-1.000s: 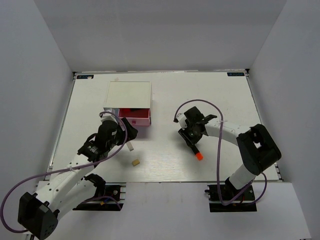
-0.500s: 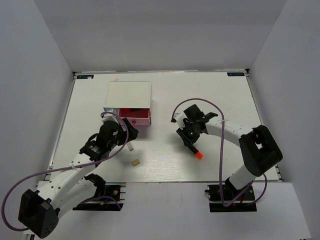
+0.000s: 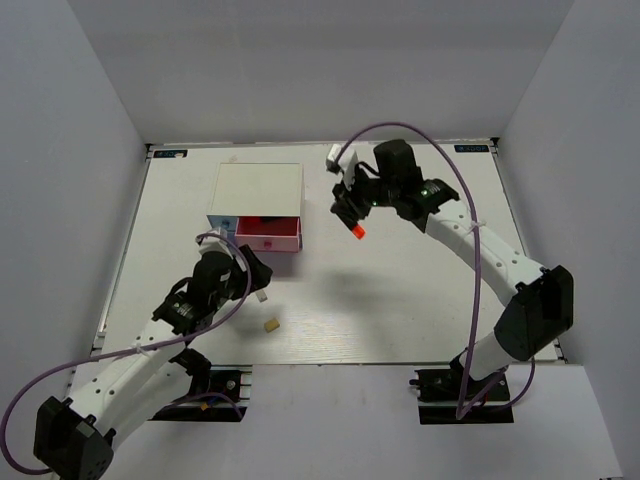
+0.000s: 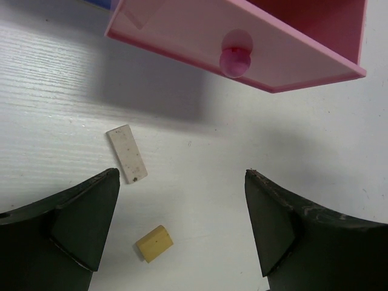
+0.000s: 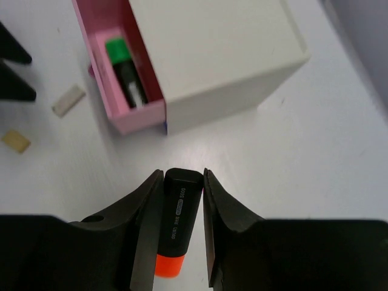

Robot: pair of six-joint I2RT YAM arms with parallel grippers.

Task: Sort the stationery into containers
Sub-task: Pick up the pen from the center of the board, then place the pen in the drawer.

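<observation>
Highlighter (image 5: 176, 212) with an orange cap is clamped between the jaws of the right gripper (image 5: 180, 179), lifted off the worktop (image 3: 420, 300) beside the right side of the drawer box (image 3: 258, 185), which stands toward the far left corner. Its pink drawer (image 4: 176, 36) is pulled out, a green-capped highlighter (image 5: 124, 68) lying inside. The left gripper (image 4: 182, 182) hangs spread wide, grasping nothing, just in front of that drawer above a white eraser (image 4: 127, 153) and a tan eraser (image 4: 154, 243), which lie apart toward the near edge

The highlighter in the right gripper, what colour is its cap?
Orange cap on the highlighter, best seen in the right wrist view.
</observation>
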